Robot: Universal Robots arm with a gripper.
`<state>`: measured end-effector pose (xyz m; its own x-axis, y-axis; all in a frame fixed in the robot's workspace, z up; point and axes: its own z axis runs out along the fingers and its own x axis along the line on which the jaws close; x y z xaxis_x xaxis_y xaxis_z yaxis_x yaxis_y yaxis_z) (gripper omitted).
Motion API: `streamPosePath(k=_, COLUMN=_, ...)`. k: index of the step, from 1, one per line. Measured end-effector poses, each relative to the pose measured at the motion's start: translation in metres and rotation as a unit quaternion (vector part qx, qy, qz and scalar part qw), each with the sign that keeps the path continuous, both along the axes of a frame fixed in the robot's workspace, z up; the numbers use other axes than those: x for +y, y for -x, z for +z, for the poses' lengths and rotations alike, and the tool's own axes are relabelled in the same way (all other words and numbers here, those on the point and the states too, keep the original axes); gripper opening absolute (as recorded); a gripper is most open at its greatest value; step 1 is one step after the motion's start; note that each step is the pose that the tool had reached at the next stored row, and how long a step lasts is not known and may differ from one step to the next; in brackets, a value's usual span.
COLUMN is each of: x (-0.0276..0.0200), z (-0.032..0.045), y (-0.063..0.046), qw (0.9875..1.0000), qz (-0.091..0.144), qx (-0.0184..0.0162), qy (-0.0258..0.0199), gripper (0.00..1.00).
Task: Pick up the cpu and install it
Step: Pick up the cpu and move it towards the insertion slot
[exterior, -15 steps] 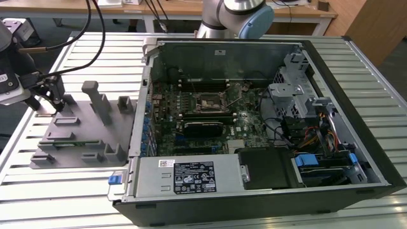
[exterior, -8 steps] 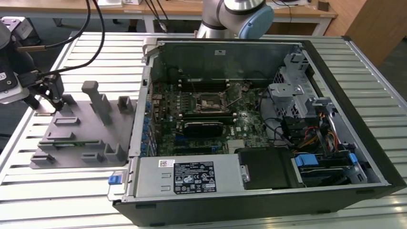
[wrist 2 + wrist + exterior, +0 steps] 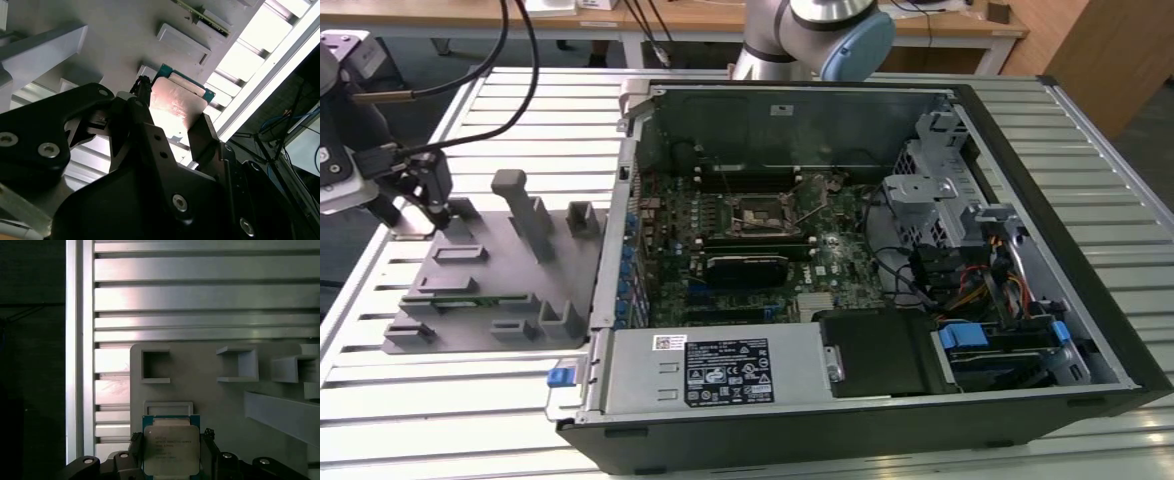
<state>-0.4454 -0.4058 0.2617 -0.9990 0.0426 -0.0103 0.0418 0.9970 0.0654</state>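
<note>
first wrist view — gripper (image 3: pixel 171 438) clamped on the cpu (image 3: pixel 171 454), pinching both edges. grey plastic tray (image 3: pixel 210 402) lies right beneath it.

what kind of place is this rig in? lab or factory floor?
Probably a robotics lab or workshop bench, not a production line: an opened desktop computer case sits on a slatted aluminium table beside a grey fixture tray, with wooden desks behind.
</note>
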Motion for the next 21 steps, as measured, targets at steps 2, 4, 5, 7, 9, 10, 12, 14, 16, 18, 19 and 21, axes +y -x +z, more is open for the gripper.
streamPosePath(k=2, x=0.0000, z=0.0011, y=0.000, qw=1.0000, qz=0.000, qx=0.0000, qy=-0.0001, gripper=0.54)
streamPosePath(k=4, x=0.0000, z=0.0022, y=0.000, qw=1.0000, qz=0.000, qx=0.0000, qy=-0.0003, gripper=0.54)
streamPosePath(k=5, x=0.0000, z=0.0027, y=0.000, qw=1.0000, qz=0.000, qx=0.0000, qy=-0.0004, gripper=0.54)
streamPosePath(k=7, x=0.0000, z=0.0039, y=0.000, qw=1.0000, qz=0.000, qx=0.0000, qy=-0.0006, gripper=0.54)
streamPosePath(k=9, x=0.0000, z=0.0050, y=0.000, qw=1.0000, qz=0.000, qx=0.0000, qy=-0.0008, gripper=0.54)
streamPosePath(k=10, x=0.0000, z=0.0056, y=0.000, qw=1.0000, qz=0.000, qx=0.0000, qy=-0.0009, gripper=0.54)
streamPosePath(k=12, x=0.0000, z=0.0067, y=0.000, qw=1.0000, qz=0.000, qx=0.0000, qy=-0.0010, gripper=0.54)
streamPosePath(k=14, x=0.0000, z=0.0079, y=0.000, qw=1.0000, qz=0.000, qx=0.0000, qy=-0.0012, gripper=0.54)
streamPosePath(k=16, x=0.0000, z=0.0091, y=0.000, qw=1.0000, qz=0.000, qx=0.0000, qy=-0.0013, gripper=0.54)
streamPosePath(k=18, x=0.0000, z=0.0103, y=0.000, qw=1.0000, qz=0.000, qx=0.0000, qy=-0.0014, gripper=0.54)
streamPosePath(k=19, x=0.0000, z=0.0110, y=0.000, qw=1.0000, qz=0.000, qx=0.0000, qy=-0.0014, gripper=0.54)
streamPosePath(k=21, x=0.0000, z=0.0124, y=0.000, qw=1.0000, qz=0.000, qx=0.0000, qy=-0.0014, gripper=0.54)
